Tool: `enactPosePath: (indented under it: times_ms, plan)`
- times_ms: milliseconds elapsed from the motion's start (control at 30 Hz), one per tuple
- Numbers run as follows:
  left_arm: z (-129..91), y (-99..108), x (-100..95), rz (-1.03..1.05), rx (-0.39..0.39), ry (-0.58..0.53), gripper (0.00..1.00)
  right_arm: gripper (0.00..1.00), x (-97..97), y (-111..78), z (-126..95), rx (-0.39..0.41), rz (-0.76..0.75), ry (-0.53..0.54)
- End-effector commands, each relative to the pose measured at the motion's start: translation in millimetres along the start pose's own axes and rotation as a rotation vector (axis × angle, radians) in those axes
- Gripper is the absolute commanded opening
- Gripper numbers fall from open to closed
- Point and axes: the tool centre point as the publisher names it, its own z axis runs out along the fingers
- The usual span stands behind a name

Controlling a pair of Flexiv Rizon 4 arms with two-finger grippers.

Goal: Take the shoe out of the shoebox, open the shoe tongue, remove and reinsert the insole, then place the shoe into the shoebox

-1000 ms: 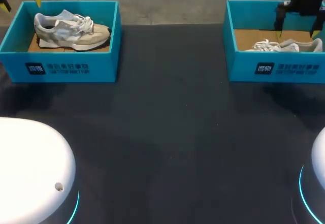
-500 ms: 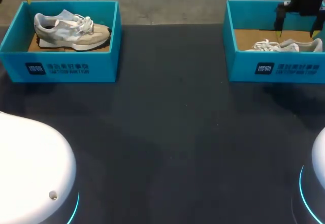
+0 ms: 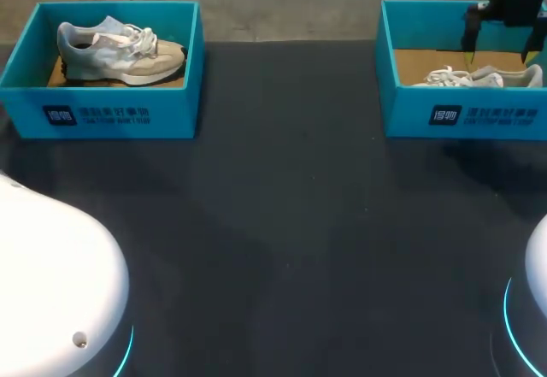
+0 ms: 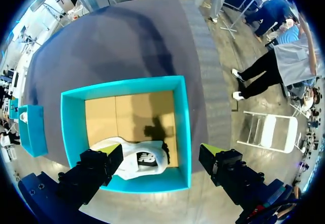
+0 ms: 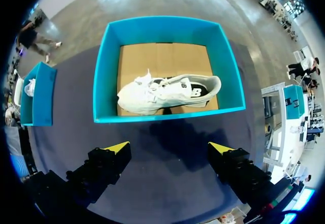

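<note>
Beige shoe [image 3: 120, 52] in left shoebox [image 3: 111, 114], white shoe [image 3: 479, 76] in right shoebox [image 3: 487, 117]

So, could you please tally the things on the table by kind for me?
Teal shoeboxes: 2, the left shoebox and the right shoebox
Sneakers: 2, the left sneaker and the right sneaker, one in each box
Total: 4

- The dark table [image 3: 291, 223] in front of me carries two open teal boxes, both standing near its far edge.
- The left shoebox [image 3: 111, 114] sits at my far left.
- The right shoebox [image 3: 479, 119] sits at my far right, well apart from the other, with dark tabletop between them.
</note>
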Motion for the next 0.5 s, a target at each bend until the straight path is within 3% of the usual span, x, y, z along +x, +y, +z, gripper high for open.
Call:
enactPosePath:
  times_ms: [33, 133, 300, 500]
  plan:
    - [3, 11, 2.3, 0.017, 0.005, -0.002, 1.00, 1.00, 0.4, 0.0, 0, 0.000, 0.001, -0.002]
    - [13, 26, 8.6, 0.051, 0.027, 0.029, 1.00, 1.00, 0.4, 0.0, 0, 0.000, 0.001, -0.002]
    - [27, 48, 23.5, 0.052, -0.010, 0.091, 1.00, 1.00, 0.4, 0.0, 0, 0.000, 0.001, -0.002]
    - [44, 67, 28.4, 0.056, -0.033, 0.110, 1.00, 1.00, 0.4, 0.0, 0, 0.000, 0.001, -0.002]
